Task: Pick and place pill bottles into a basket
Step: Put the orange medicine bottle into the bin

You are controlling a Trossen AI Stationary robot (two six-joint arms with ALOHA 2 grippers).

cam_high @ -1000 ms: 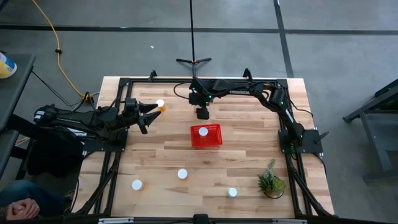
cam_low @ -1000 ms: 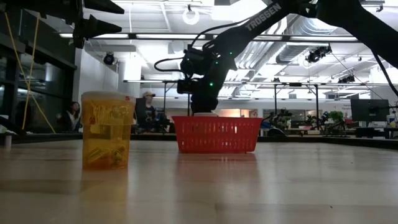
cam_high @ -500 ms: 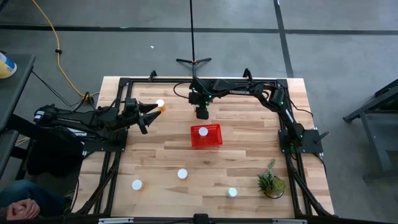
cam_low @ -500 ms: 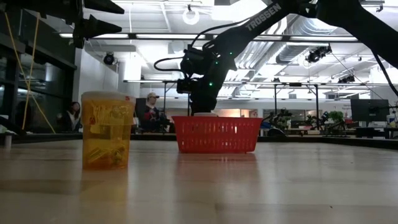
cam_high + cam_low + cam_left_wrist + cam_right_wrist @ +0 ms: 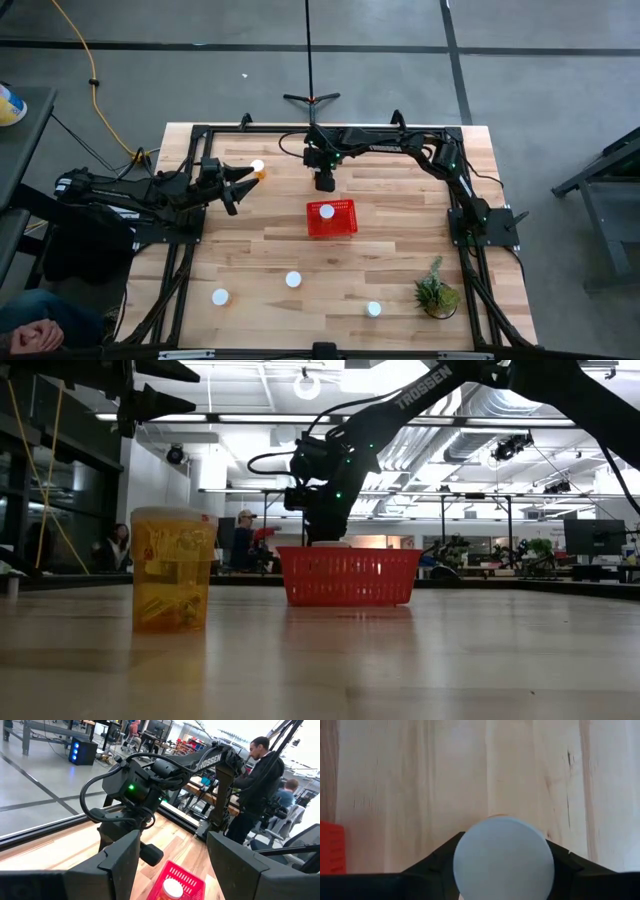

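The red basket (image 5: 343, 222) stands mid-table with one white-capped pill bottle (image 5: 326, 211) in it. My right gripper (image 5: 325, 183) is just past the basket's far side, shut on another pill bottle (image 5: 502, 855). My left gripper (image 5: 243, 190) is open and empty, raised high at the far left (image 5: 185, 385). It points toward the basket (image 5: 190, 877). A bottle (image 5: 258, 168) stands on the table by its fingertips. Three more bottles stand upright near the front, at the middle (image 5: 293, 280), the left (image 5: 220, 296) and the right (image 5: 374, 309). My right gripper pinches the bottle just below its round white cap (image 5: 465, 851), one finger (image 5: 427, 865) on each side. The fingers point down from above and the bottle is upright between them. The cap hides the body, so I cannot tell whether it rests on the table.
A small green potted plant (image 5: 436, 291) stands at the front right. Black frame rails (image 5: 185, 235) run along the table's left and right sides. Bare wood lies between the basket and the front bottles. People stand in the room beyond (image 5: 260, 780).
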